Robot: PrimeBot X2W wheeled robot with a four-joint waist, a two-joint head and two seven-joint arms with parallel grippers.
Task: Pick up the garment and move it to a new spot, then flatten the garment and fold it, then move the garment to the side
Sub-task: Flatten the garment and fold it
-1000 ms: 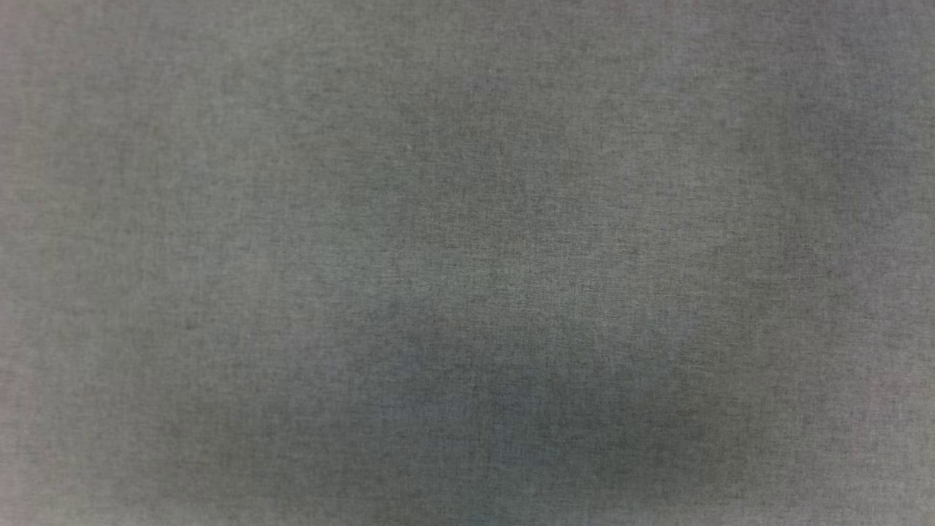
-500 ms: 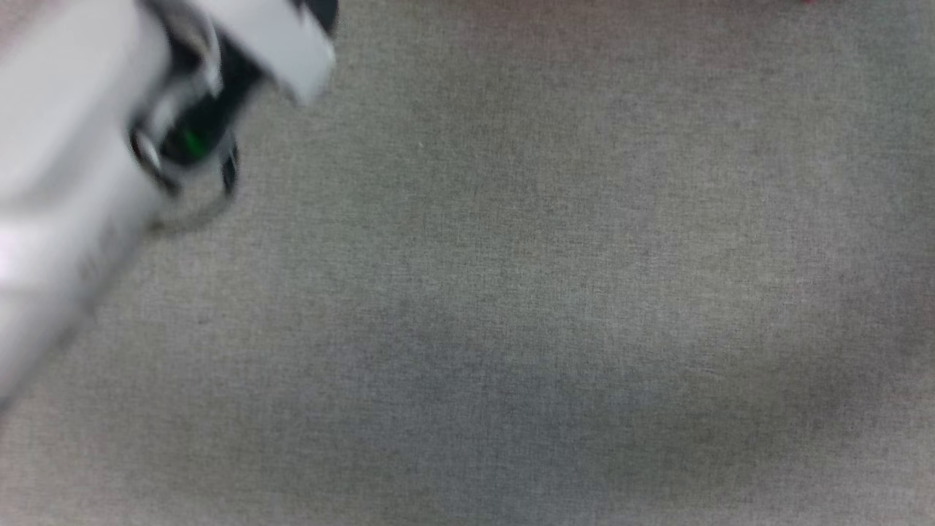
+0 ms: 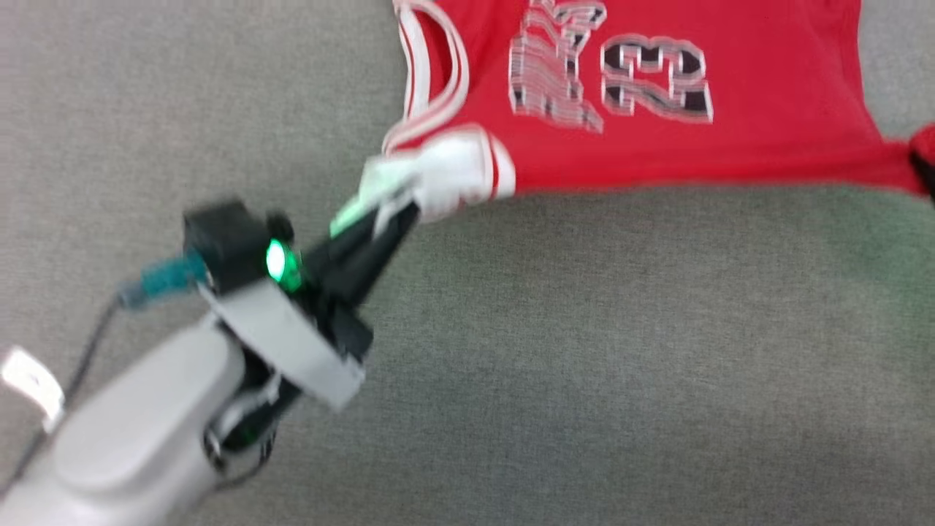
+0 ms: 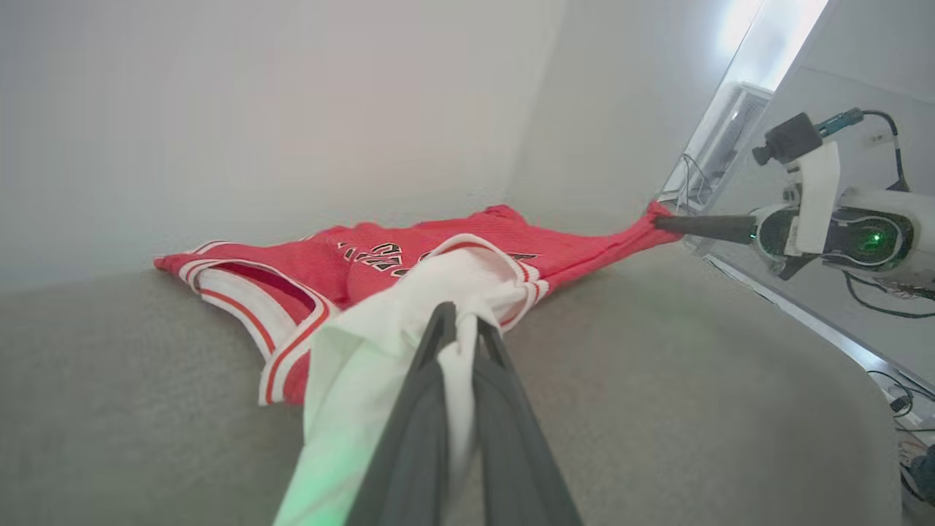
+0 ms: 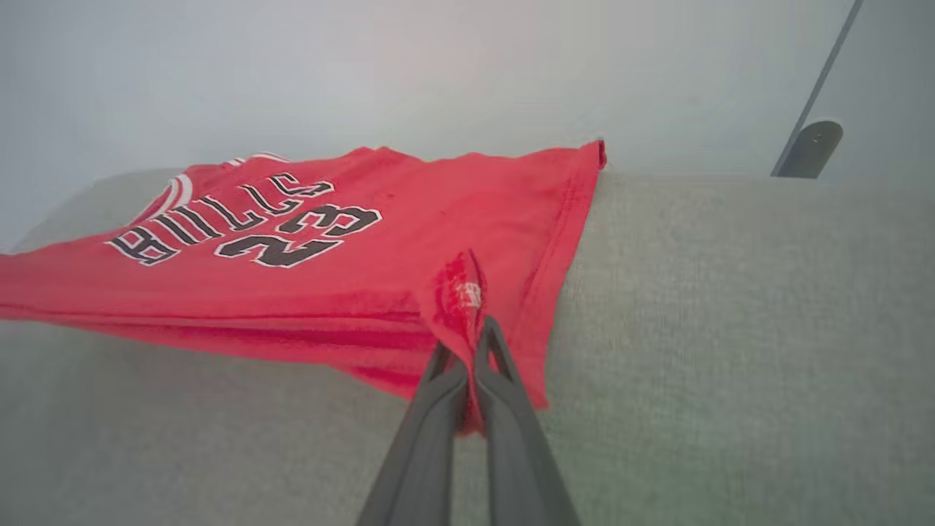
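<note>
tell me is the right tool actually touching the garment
Touching. The right wrist view shows the right tool shut on a bunched fold of the garment at its red edge, the cloth pinched and rising out of its tip.

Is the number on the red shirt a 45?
No, the garment has a black 23 printed under the word BULLS.

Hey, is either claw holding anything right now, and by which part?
Both hold the garment, stretched between them: the left claw pinches its white sleeve, the right claw a bunched red corner near the hem.
</note>
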